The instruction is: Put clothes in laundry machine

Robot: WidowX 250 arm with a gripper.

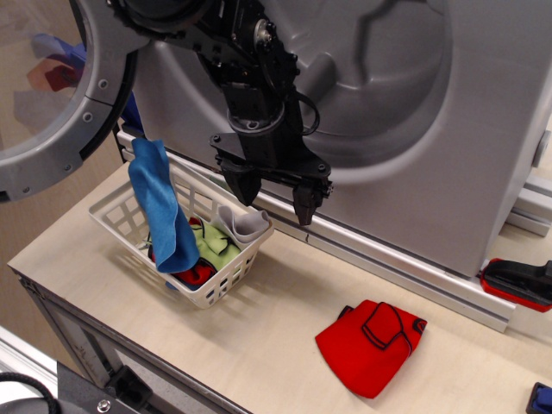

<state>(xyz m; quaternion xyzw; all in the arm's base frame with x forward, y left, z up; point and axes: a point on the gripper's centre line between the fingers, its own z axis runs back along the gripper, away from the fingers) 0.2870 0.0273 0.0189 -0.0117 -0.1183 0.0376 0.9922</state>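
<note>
My gripper (272, 197) hangs open and empty from the black arm, just above and to the right of the white lattice basket (226, 278). A bright blue cloth (162, 211) hangs limp over the basket's left side, its top near the laundry machine's lower front. Green (217, 248), light grey (242, 222) and red (195, 274) clothes lie in the basket. A red black-trimmed piece (371, 345) lies flat on the table to the right. The silver-grey laundry machine (405, 129) stands behind, its round glass door (52, 95) swung open at the left.
A metal rail (388, 259) runs along the machine's base. A red and black object (519, 285) lies at the far right by the rail. A small blue thing (542, 398) shows at the bottom right corner. The table edge (103, 332) runs along the front left.
</note>
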